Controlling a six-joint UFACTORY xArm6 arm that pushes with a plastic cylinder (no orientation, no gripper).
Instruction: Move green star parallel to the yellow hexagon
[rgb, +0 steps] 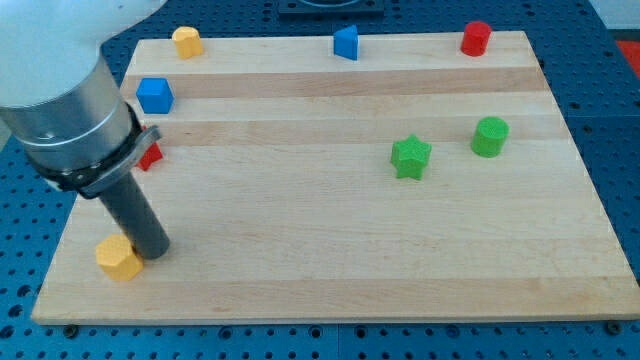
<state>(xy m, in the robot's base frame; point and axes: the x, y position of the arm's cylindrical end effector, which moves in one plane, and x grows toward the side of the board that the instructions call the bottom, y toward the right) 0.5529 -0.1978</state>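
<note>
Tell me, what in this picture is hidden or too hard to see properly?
- Red block, camera view: mostly hidden behind the arm's grey housing, so its shape is unclear.
- My tip: beside the yellow block at the view's lower left; whether they touch cannot be told.
- The arm's upper part: cut off by the view's top and left edges.

The tip (153, 252) sits at the desk's (330, 270) lower left, touching a yellow block (119, 258). The green star (410, 157) is way over right, just beside a green cylinder (490, 137), and the yellow hexagon (187, 42) is down at the lower left
</note>
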